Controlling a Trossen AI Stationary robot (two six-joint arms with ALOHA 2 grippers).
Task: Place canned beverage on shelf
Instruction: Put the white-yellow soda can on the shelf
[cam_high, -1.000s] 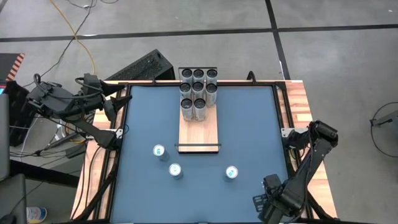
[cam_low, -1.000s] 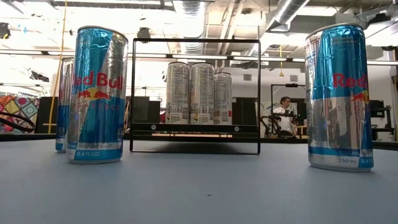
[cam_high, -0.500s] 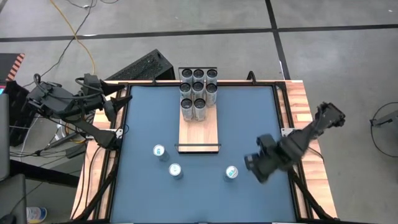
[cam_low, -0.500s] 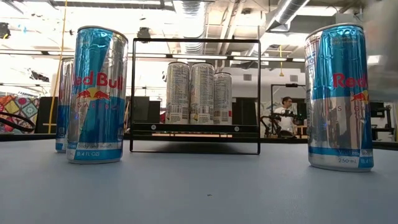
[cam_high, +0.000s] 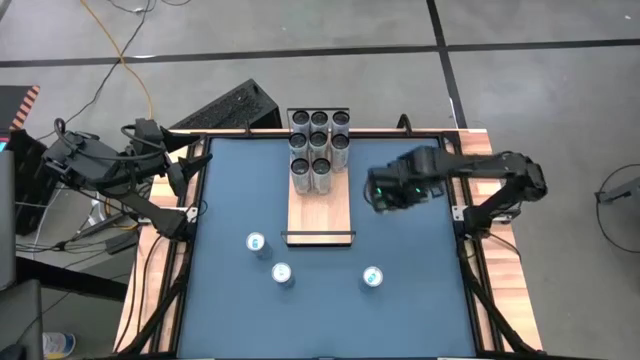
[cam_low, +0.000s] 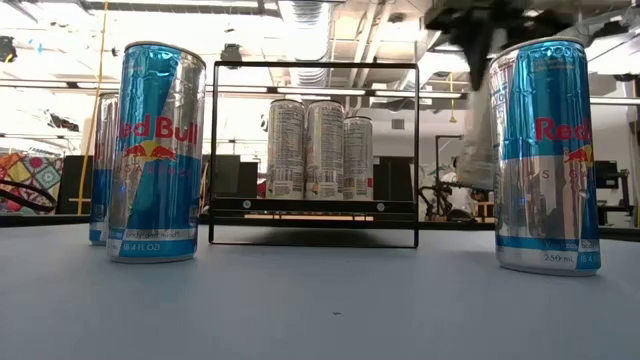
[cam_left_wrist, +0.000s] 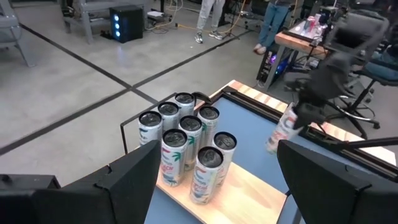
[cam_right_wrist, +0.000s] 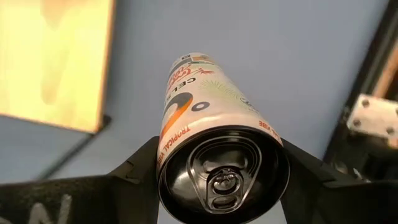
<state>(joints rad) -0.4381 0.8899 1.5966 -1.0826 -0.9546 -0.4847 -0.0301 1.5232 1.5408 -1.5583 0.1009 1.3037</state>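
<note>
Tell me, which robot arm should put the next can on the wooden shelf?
Probably the right. Its end effector already grips a can and hangs over the blue table just beside the shelf, near the eight cans standing there. The left end effector waits open off the table's left edge.

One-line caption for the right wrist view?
Right gripper holds a white canned beverage above the blue table, beside the shelf.

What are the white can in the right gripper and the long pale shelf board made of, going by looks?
White printed can held in the right gripper: looks like thin metal, probably aluminium, with a glossy printed wall and a shiny dished top with pull tab. Long light-wood shelf board: looks like wood or wood laminate, matte with pale grain; thin black rails at its ends look like painted metal.
</note>
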